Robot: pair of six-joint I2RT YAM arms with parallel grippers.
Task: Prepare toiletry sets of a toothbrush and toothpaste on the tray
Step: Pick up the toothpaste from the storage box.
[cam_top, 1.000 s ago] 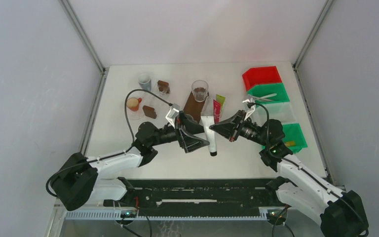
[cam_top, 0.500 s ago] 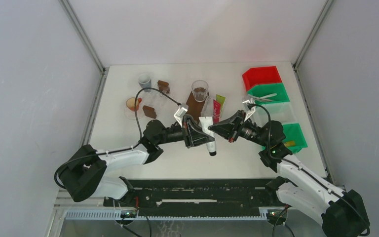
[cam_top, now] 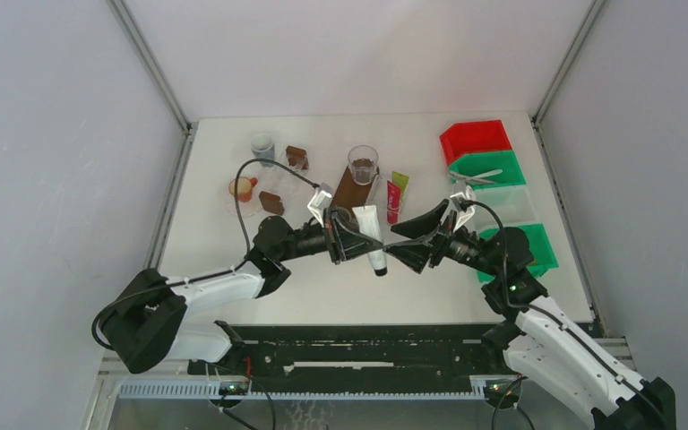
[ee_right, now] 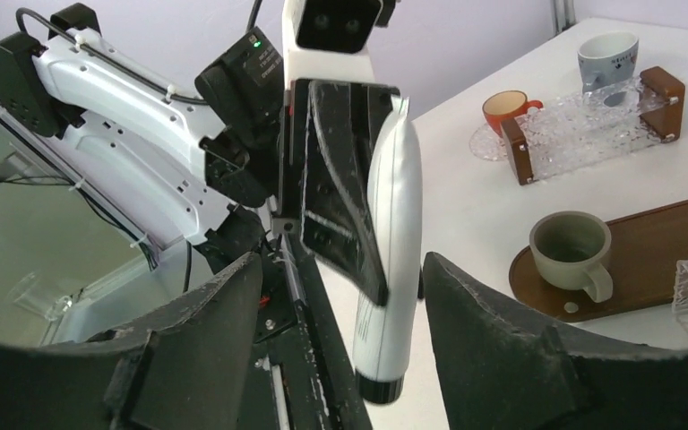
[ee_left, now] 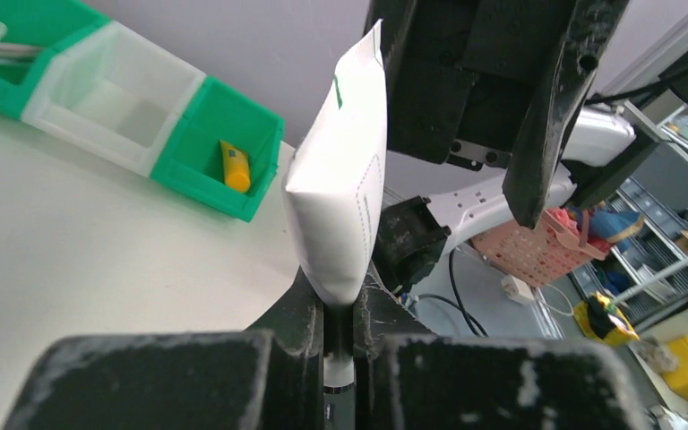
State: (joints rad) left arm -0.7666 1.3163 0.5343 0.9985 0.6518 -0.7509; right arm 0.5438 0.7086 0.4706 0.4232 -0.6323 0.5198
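Observation:
A white tube with a black cap hangs above the table, cap toward the near edge. My left gripper is shut on its lower part; the left wrist view shows the fingers pinching the tube. My right gripper stands open just to the tube's right, its jaws on either side of the tube without touching. Two small toothpaste tubes, pink-red and lime green, lie beside the brown tray. Whether the pale slim thing in a green bin is the toothbrush I cannot tell.
A glass and a grey cup stand on the tray. A grey mug, an orange cup and a brown-ended holder sit at the left. Red, green, clear and green bins line the right.
My left gripper has shut on the white tube. My right gripper, shut on the tube before, has opened and let it go, and the tube has shifted slightly left.

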